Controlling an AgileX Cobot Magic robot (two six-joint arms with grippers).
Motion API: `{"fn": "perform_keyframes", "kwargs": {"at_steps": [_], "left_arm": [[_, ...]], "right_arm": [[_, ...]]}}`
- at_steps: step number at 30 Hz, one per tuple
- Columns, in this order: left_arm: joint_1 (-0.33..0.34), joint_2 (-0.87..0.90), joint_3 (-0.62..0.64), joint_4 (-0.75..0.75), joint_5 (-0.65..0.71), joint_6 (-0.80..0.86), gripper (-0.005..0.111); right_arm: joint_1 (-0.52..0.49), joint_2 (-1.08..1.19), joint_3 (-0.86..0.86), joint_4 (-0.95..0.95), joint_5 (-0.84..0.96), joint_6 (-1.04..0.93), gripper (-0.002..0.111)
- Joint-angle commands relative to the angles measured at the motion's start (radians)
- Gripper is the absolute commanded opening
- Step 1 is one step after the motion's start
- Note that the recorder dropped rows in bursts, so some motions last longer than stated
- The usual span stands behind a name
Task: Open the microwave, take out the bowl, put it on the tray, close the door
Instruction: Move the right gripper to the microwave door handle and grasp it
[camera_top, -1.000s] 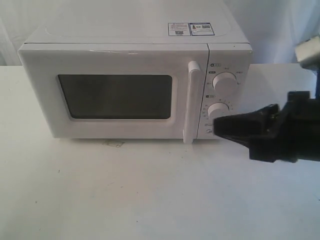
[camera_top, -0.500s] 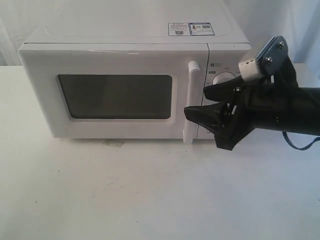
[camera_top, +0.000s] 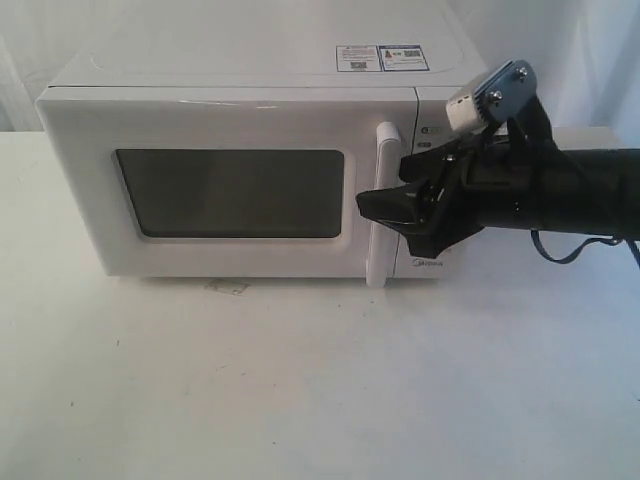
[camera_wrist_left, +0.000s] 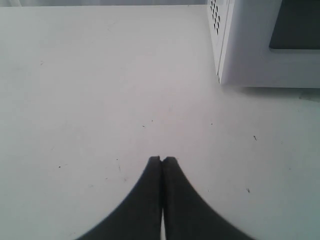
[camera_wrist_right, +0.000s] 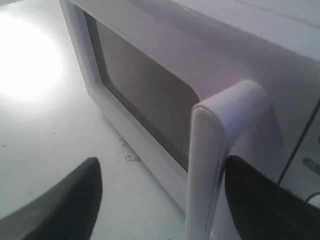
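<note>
The white microwave (camera_top: 270, 75) stands on the table with its door (camera_top: 230, 125) closed. My right gripper (camera_top: 388, 206) is open at the tall white bar handle (camera_top: 383, 150). In the right wrist view the handle (camera_wrist_right: 212, 150) stands between the two dark fingers (camera_wrist_right: 65, 200) of the right gripper (camera_wrist_right: 163, 161), close to the one on the knob-panel side; whether it touches cannot be told. My left gripper (camera_wrist_left: 162, 160) is shut on nothing, low over bare table beside the microwave's side (camera_wrist_left: 250, 50). The bowl is hidden and no tray is in view.
The right arm (camera_top: 560, 190) covers both knobs; the small grey logo (camera_top: 428, 265) shows below it. Stickers (camera_top: 382, 57) lie on the microwave's top. White table (camera_top: 300, 380) spreads in front, with a small scuff (camera_top: 228, 287) under the door.
My right gripper has moved up and to the left, from in front of the lower knob to the door handle, and its fingers now straddle it. The door has not moved.
</note>
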Motion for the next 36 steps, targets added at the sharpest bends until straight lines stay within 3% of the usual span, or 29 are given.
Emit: {"fn": "perform_keyframes", "kwargs": {"at_steps": [1,14,20,26,29,36], "left_arm": [[0.003,-0.004,0.004,0.000,0.002,-0.002,0.000],[0.003,-0.004,0.004,0.000,0.002,-0.002,0.000],[0.003,-0.004,0.004,0.000,0.002,-0.002,0.000],[0.003,-0.004,0.004,0.000,0.002,-0.002,0.000],[0.003,-0.004,0.004,0.000,0.002,-0.002,0.000],[0.003,-0.004,0.004,0.000,0.002,-0.002,0.000]], "right_arm": [[-0.005,0.030,-0.025,0.002,0.025,-0.028,0.065],[-0.005,0.092,-0.090,0.002,0.050,-0.028,0.064],[-0.005,0.121,-0.108,0.002,0.082,-0.028,0.056],[-0.005,0.146,-0.136,0.002,0.101,-0.026,0.055],[-0.005,0.155,-0.145,0.002,0.101,-0.024,0.047],[-0.005,0.158,-0.146,0.002,0.093,-0.024,0.014]]}}
